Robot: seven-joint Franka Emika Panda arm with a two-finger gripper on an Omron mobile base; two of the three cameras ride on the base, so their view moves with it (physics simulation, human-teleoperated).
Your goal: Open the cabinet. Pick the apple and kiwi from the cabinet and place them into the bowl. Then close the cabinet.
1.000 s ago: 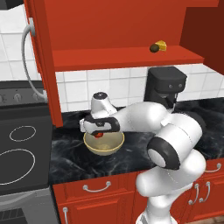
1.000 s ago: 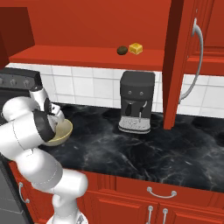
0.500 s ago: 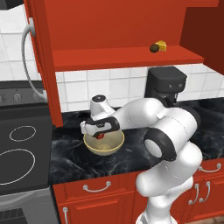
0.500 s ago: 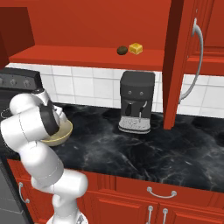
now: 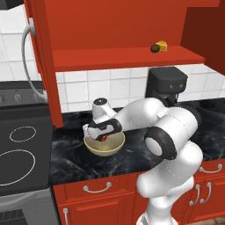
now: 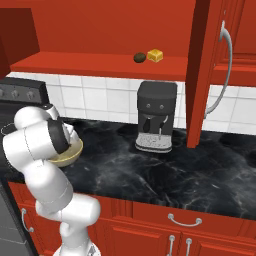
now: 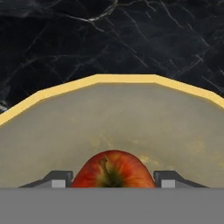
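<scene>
The tool (image 5: 102, 137) hangs over the bowl (image 5: 104, 147) on the tabletop (image 6: 165, 172), its fingers (image 7: 57, 179) apparently pinching the apple (image 7: 113, 169), though contact is hard to confirm. The kiwi (image 6: 139, 58) sits in the open cabinet (image 5: 127, 57), above the coffee machine.

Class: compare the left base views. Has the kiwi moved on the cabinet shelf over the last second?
No. The kiwi sits beside the cheese on the cabinet shelf, as before.
</scene>
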